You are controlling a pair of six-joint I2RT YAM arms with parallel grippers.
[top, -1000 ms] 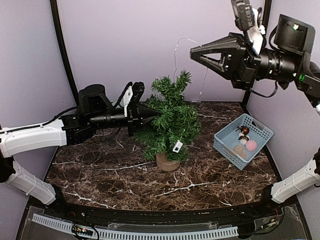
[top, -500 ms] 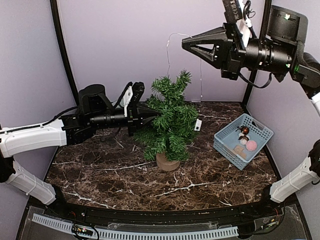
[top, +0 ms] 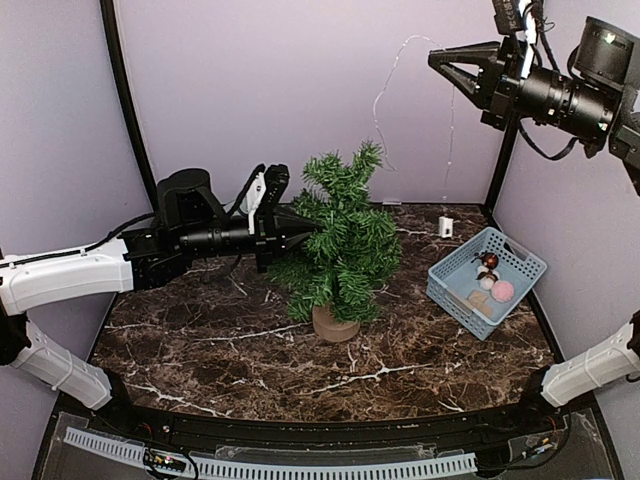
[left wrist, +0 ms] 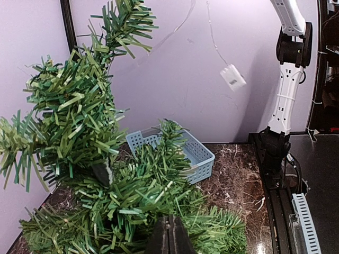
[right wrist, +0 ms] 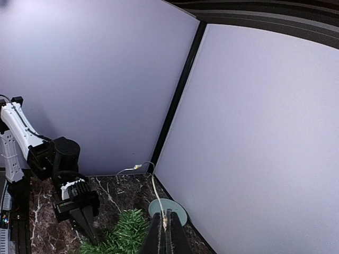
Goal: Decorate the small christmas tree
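The small christmas tree stands mid-table on its wooden stump. My left gripper is shut, its tip pushed into the left side of the branches; in the left wrist view the shut jaws sit among green needles, and I see nothing held. High at the upper right, my right gripper is shut on a thin light wire. The wire hangs down to a small white box near the table's back right. The wire runs out from the right jaws.
A blue basket with a few ornaments sits at the right, right of the tree. The white box dangles in front of the back wall. A black post stands in the back right corner. A round pale disc lies at the table's back left.
The right gripper swung right and up with the wire. The white box swung from the tree's front toward the back right, near the basket. The left arm stayed still.
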